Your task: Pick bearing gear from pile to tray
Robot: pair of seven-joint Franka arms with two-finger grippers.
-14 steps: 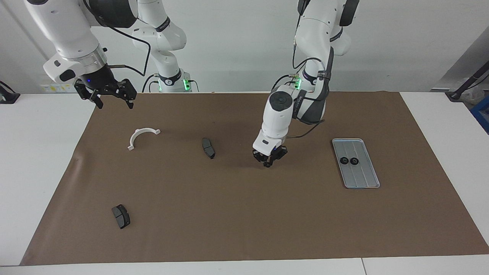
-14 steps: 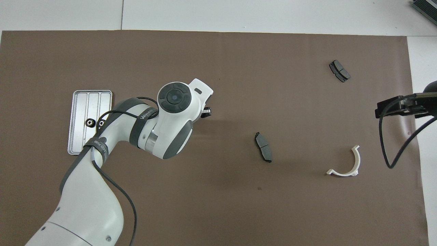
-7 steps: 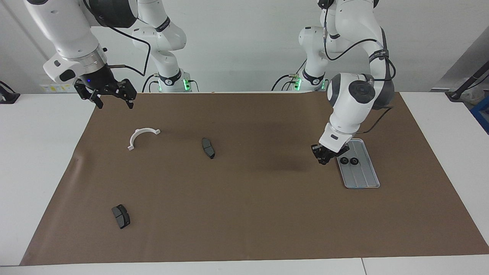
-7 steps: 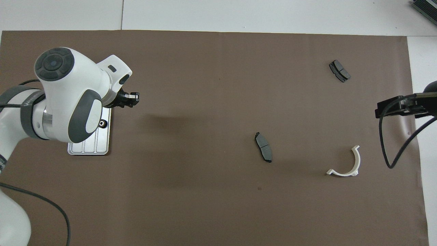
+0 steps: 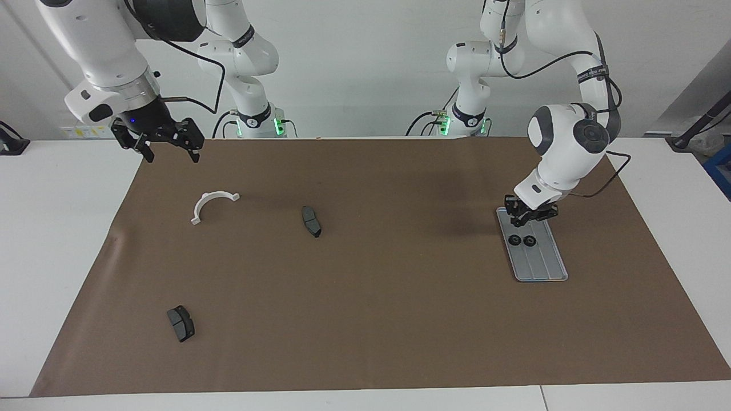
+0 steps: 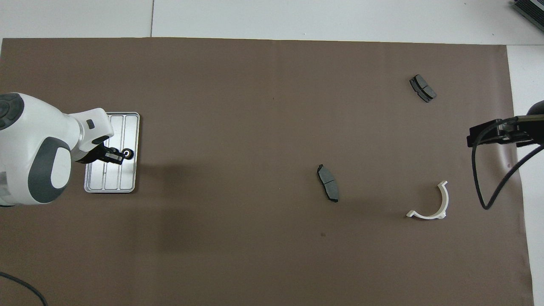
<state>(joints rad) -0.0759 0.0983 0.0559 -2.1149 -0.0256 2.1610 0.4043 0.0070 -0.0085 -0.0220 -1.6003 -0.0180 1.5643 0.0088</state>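
I see tray (image 5: 542,264) flat on brown mat (image 5: 365,297), at left arm's end of table. Its long side and grooves run from robots outward. Two small black gears (image 5: 522,241) lie flat in tray, side by side, across grooves.

My left gripper (image 5: 532,217) hangs over tray end nearest robots, fingertips pinched; I cannot tell if gear sits between them.

My right gripper (image 5: 165,145) waits up over mat's side edge, fingers spread wide, nothing in them.

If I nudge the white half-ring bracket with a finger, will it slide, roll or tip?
The white half-ring bracket lies flat on the brown mat, so it would probably slide or spin, not roll. It looks like thin, stiff plastic, likely light. Its open arc could catch a fingertip.
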